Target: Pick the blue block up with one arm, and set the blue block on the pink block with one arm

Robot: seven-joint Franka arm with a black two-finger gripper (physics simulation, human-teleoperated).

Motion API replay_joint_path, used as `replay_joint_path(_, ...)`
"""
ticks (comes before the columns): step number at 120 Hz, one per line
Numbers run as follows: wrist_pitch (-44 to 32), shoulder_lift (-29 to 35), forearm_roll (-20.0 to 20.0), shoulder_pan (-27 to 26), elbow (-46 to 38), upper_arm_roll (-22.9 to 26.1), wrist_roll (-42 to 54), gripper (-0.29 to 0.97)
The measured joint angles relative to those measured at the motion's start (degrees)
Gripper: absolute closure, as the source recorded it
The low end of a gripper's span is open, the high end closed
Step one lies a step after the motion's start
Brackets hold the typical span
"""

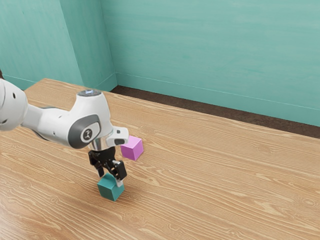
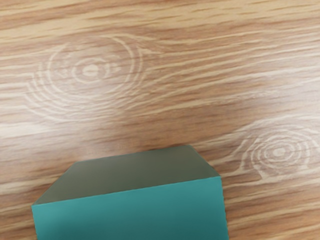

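Wooden table bears one pink block, one blue block beneath one gripper.

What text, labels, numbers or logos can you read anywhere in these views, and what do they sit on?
No words or numbers can be read in either view.
On the arm's grey joint cap: one small white emblem, too small to read as letters.
On the blue block (it looks teal), the pink block and the wooden table: no markings.
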State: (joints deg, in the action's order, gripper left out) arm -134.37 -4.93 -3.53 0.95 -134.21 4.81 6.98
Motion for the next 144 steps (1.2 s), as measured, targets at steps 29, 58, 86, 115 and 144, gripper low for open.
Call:
replay_joint_path(29, -0.39, -0.65, -0.03, 0.04, -0.18, -0.15, 0.02, 0.0)
replay_joint_path(58, -1.1, -1.3, 0.0, -0.01, -0.37, -0.22, 0.02, 0.0)
replay_joint_path(86, -1.9, -1.99, -0.04, 0.04, -0.8, -0.36, -0.03, 0.0)
replay_joint_path(115, -2.78, -3.23, -0.07, 0.09, -0.79, -0.47, -0.12, 0.0)
replay_joint_path(144, -3.05, -3.28, -0.1, 0.08, -0.73, -0.5, -0.27, 0.14)
